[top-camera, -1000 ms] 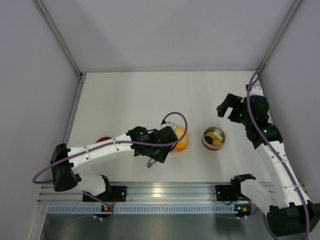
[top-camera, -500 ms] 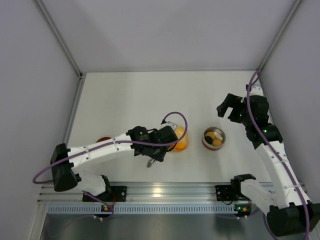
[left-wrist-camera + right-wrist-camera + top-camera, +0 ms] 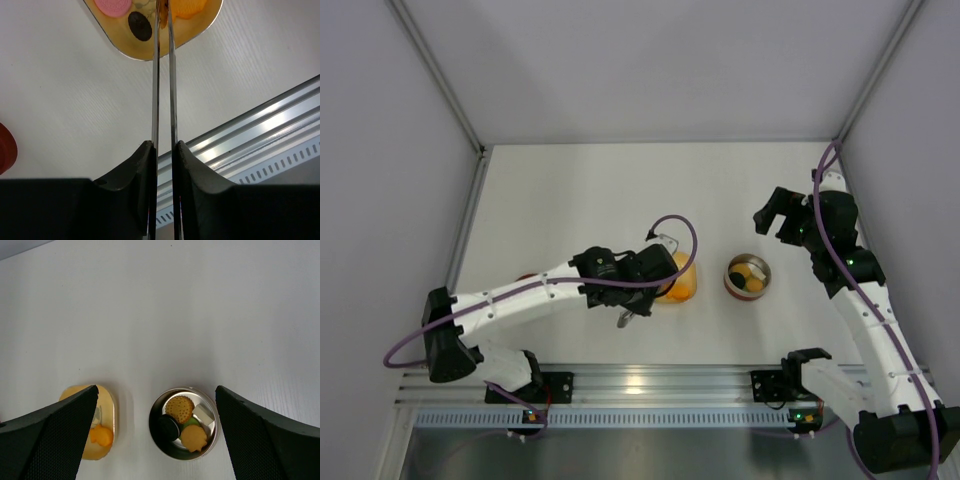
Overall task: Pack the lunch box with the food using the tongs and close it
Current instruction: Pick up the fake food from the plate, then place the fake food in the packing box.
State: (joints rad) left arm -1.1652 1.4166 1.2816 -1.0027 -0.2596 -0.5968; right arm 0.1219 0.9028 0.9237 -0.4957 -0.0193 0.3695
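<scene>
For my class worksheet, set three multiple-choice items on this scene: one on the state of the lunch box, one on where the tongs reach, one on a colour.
1. The lunch box is:
A) closed
B) open and bare
C) open with food inside

2. The tips of the tongs are:
A) in the lunch box
B) over the yellow dish
C) on the metal rail

3. In the dish, the round piece beside the dark brown piece is:
A) pink
B) blue
C) white

Answers:
1 C: the right wrist view looks straight down on pieces lying in the uncovered steel bowl.
2 B: both arms, clamped by the left gripper, end above the dish.
3 A: the pink piece lies next to it.
</scene>
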